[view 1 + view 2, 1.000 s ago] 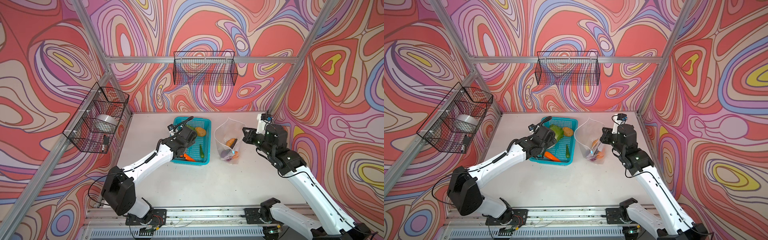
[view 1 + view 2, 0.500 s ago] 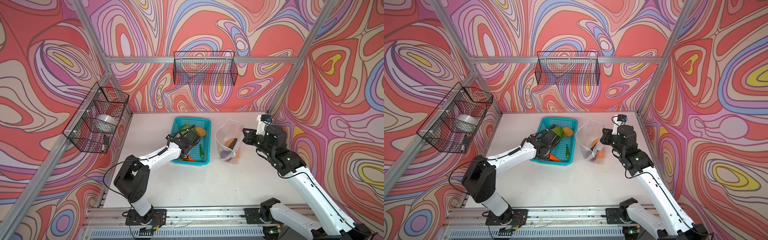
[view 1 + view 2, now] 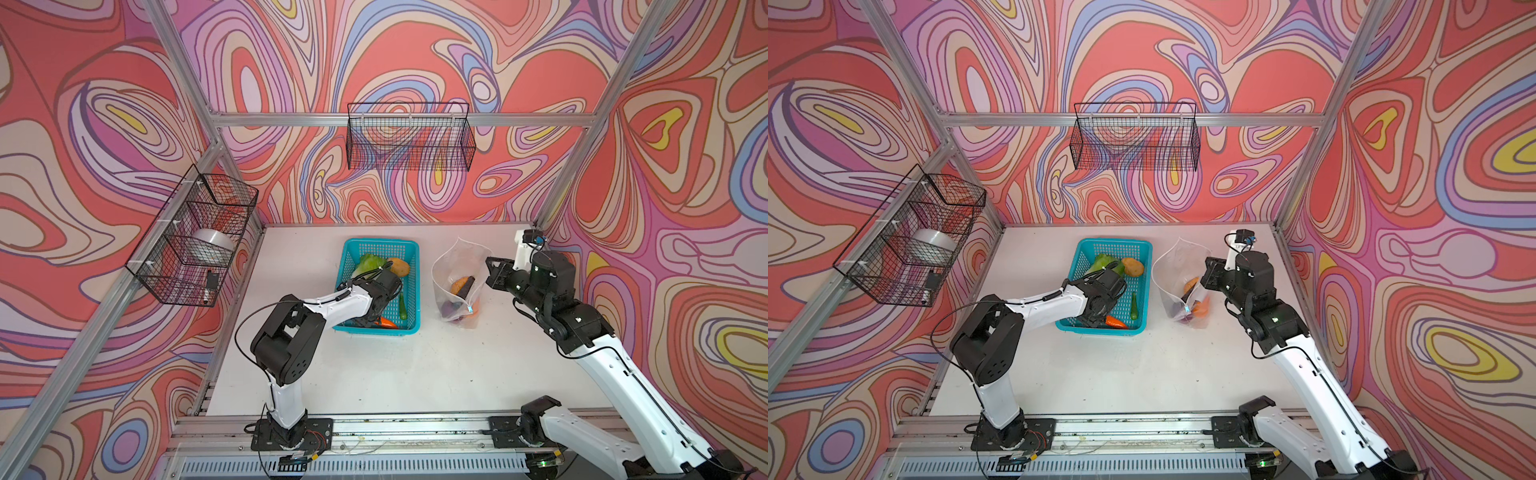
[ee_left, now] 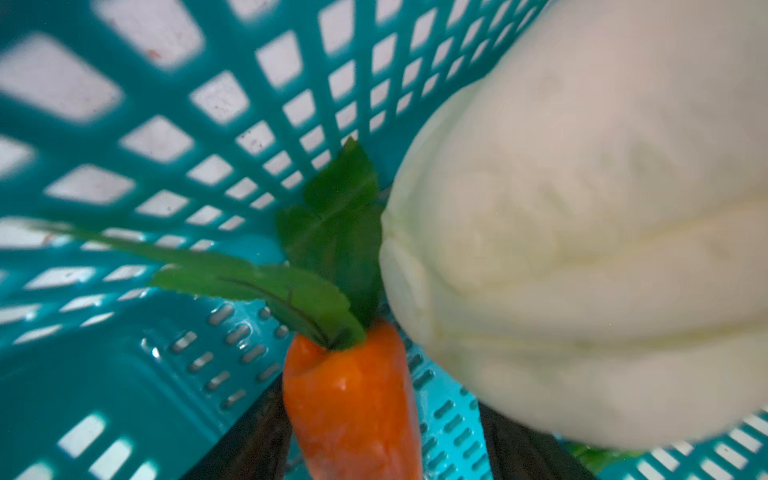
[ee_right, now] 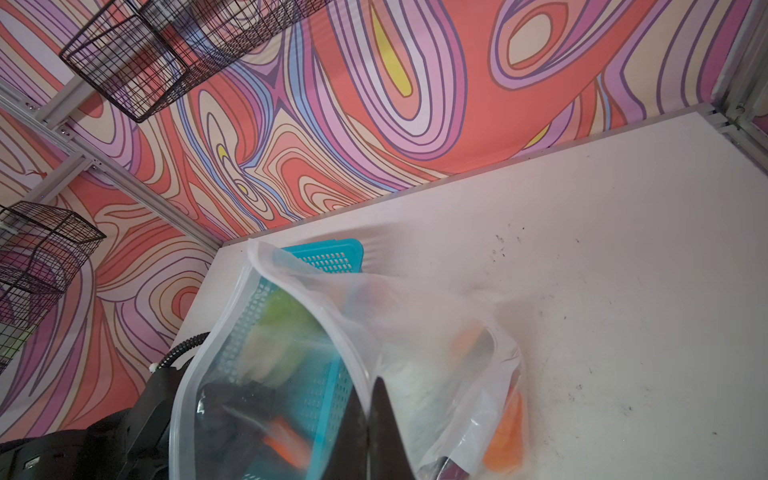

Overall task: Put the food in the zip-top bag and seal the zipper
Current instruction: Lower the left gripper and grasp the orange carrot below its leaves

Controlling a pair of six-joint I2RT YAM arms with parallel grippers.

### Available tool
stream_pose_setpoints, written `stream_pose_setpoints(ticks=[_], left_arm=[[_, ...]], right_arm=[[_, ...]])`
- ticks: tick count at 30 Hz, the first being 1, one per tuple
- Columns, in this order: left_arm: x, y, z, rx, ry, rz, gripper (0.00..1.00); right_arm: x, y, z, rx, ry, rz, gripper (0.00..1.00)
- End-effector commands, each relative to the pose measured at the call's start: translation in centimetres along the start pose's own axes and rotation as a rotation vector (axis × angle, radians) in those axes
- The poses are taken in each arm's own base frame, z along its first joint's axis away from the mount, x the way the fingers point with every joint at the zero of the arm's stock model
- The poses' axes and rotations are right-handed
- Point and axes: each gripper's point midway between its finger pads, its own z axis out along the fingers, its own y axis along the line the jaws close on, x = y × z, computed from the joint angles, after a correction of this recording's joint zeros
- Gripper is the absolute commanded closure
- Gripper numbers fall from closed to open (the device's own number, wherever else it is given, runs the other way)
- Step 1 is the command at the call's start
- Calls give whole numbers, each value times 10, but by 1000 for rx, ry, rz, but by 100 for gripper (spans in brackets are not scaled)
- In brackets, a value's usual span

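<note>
My left claw (image 4: 382, 401) is open down in the basket (image 4: 104, 374), with the carrot (image 4: 349, 415) between its fingers (image 4: 253, 440). My right claw (image 5: 384, 419) is pinched tight on the rim of the bag (image 5: 436, 316). The bag stands just beside the basket.

Left arm (image 3: 332, 303) and right arm (image 3: 615, 374) have white links, black boxy joints, thin black cables; black bases sit on the aluminium rail (image 3: 415, 428); the right gripper (image 5: 382, 399) is black
</note>
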Motion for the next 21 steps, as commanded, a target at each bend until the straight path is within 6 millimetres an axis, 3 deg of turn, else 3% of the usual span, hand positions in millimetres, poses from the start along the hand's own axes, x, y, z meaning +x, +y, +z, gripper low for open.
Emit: stream_pose_setpoints(ticks=[1, 6, 10, 21], left_arm=[[3, 13, 7, -78, 5, -2, 34], [7, 13, 11, -86, 22, 1, 55], [6, 11, 7, -75, 25, 1, 63], [-22, -5, -44, 42, -33, -41, 67]], right_arm=[[-1, -3, -1, 10, -15, 9, 100], [-1, -4, -3, 17, -18, 11, 100], [-2, -6, -4, 24, -23, 11, 100], [0, -6, -1, 22, -18, 23, 100]])
